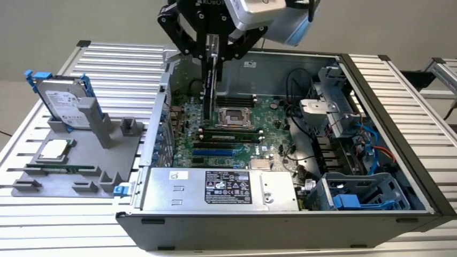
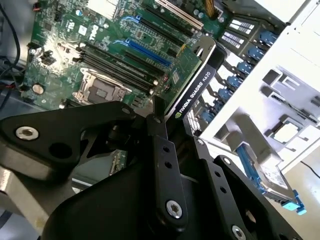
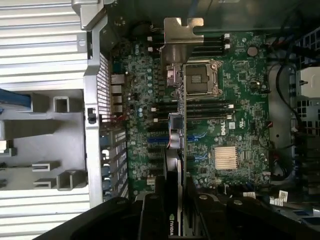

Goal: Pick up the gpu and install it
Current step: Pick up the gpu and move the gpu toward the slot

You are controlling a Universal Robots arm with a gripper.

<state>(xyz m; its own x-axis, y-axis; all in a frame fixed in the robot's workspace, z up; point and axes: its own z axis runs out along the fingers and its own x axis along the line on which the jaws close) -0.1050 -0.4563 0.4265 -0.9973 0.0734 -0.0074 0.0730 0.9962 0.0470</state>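
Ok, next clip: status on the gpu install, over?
Gripper shut on gpu. Card hangs edge-on above motherboard inside open case, not seated. Nothing seen between card and board.

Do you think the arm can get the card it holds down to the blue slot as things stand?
Probably yes: the gripper holds the card edge-on over the open case, and nothing seems to cover the blue slot.
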